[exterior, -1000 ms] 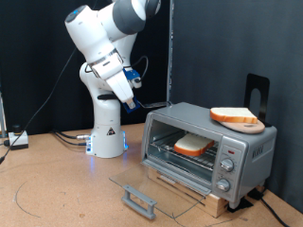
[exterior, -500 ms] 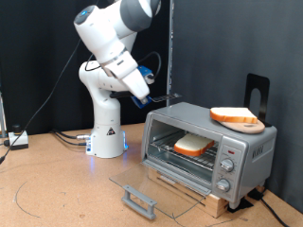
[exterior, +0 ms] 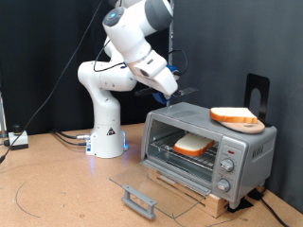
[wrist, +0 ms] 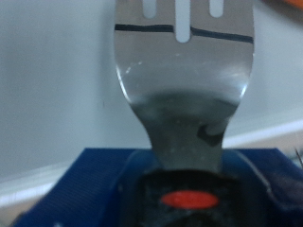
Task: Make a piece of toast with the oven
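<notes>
The oven (exterior: 210, 147) stands at the exterior view's right with its glass door (exterior: 142, 187) folded down flat and the grey handle (exterior: 139, 200) in front. The piece of toast (exterior: 192, 146) lies on the wire rack inside. My gripper (exterior: 174, 93) hangs just above the oven's top corner on the exterior view's left, apart from the oven. It is shut on a flat metal spatula (wrist: 185, 85) with slots in its blade. The wrist view shows that blade sticking out from between the blue fingers (wrist: 104, 184).
A white bread slice on a flat orange-brown board (exterior: 236, 117) rests on the oven's roof, with a black stand (exterior: 257, 95) behind it. The knobs (exterior: 226, 166) are on the oven's right panel. The arm's white base (exterior: 107, 132) stands to the left, and cables (exterior: 43, 170) lie on the table.
The arm has swung towards the exterior view's right and risen, carrying the gripper from left of the oven to above its top left corner. The toast and door have not moved.
</notes>
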Action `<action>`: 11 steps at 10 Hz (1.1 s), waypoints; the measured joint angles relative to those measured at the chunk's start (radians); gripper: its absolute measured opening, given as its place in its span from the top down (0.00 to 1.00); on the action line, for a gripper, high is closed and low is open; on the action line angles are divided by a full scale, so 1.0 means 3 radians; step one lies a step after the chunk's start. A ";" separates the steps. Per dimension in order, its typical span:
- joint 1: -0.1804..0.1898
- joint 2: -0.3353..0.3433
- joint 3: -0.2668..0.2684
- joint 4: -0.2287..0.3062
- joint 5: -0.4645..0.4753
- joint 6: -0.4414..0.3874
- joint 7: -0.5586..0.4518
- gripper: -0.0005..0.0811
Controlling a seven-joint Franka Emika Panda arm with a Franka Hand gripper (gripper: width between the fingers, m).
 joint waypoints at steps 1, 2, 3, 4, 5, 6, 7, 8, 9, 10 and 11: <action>0.0073 -0.0054 0.0048 -0.0020 0.0092 -0.0017 0.0083 0.51; 0.0146 -0.0122 0.0095 -0.0049 0.0210 -0.0019 0.0206 0.51; 0.0216 -0.0201 0.0149 -0.0078 0.0301 -0.0019 0.0340 0.51; 0.0288 -0.0288 0.0206 -0.0104 0.0357 -0.0019 0.0442 0.51; 0.0373 -0.0374 0.0253 -0.0134 0.0390 -0.0034 0.0505 0.51; 0.0464 -0.0462 0.0280 -0.0173 0.0413 -0.0077 0.0554 0.51; 0.0550 -0.0560 0.0310 -0.0227 0.0441 -0.0080 0.0614 0.51; 0.0607 -0.0654 0.0373 -0.0288 0.0461 -0.0075 0.0703 0.51; 0.0634 -0.0712 0.0455 -0.0344 0.0480 -0.0072 0.0780 0.51; 0.0641 -0.0737 0.0540 -0.0397 0.0520 -0.0058 0.0836 0.51; 0.0641 -0.0751 0.0621 -0.0449 0.0583 -0.0012 0.0850 0.51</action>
